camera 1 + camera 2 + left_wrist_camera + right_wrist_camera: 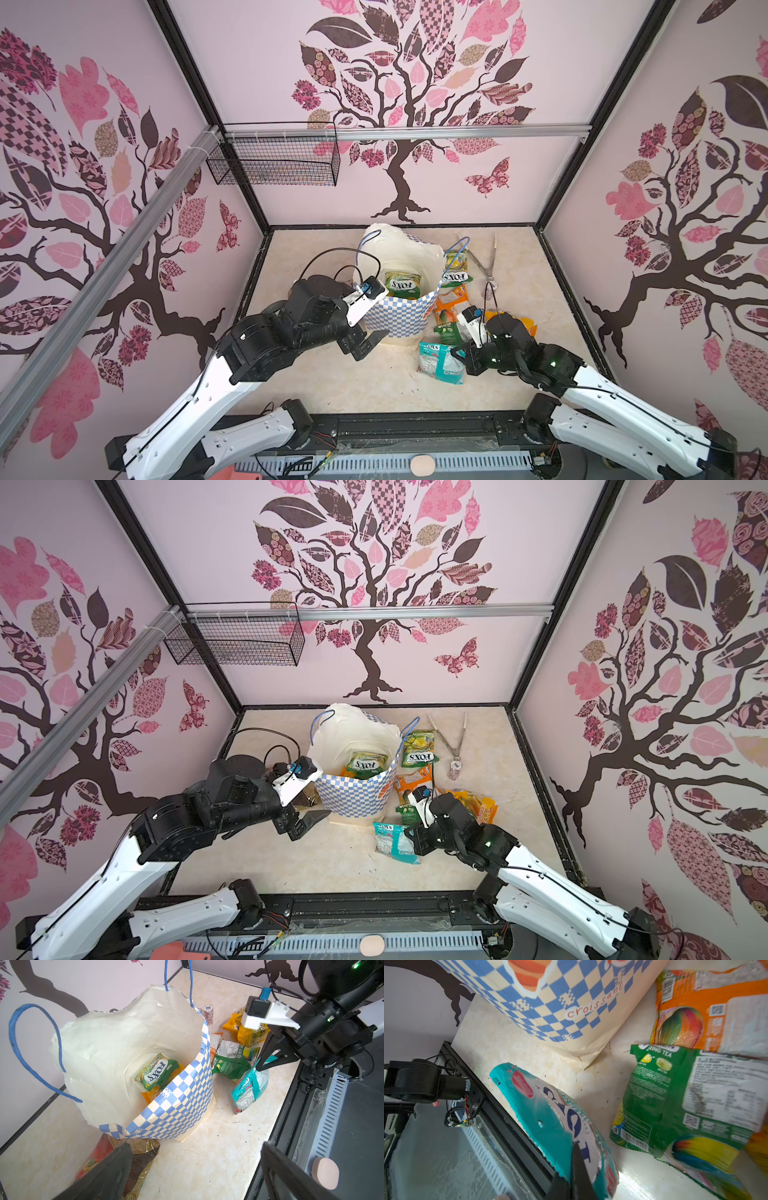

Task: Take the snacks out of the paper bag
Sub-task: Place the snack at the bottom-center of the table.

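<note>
- Top views: the paper bag [395,320] stands mid-table. A green packet [403,284] inside it shows "FOX'S" upside down. The left arm hides most of a dark packet [306,799] at the bag's base.
- Left wrist: the left jaws are spread wide, grasping nothing, and one finger covers part of the dark packet [143,1157]. A yellow-orange packet [151,1095] in the bag is mostly buried under the green one. A chip [207,1012] behind the bag reads "500".
- Right wrist: the right jaws are clenched on the teal packet [550,1115], whose curled lettering reads "FOX'S". The bag reads "croissant". Beside it, a second green packet [675,1095] reads "RING TEA", its start cut off. The orange packet [716,1012] has blurred print.
</note>
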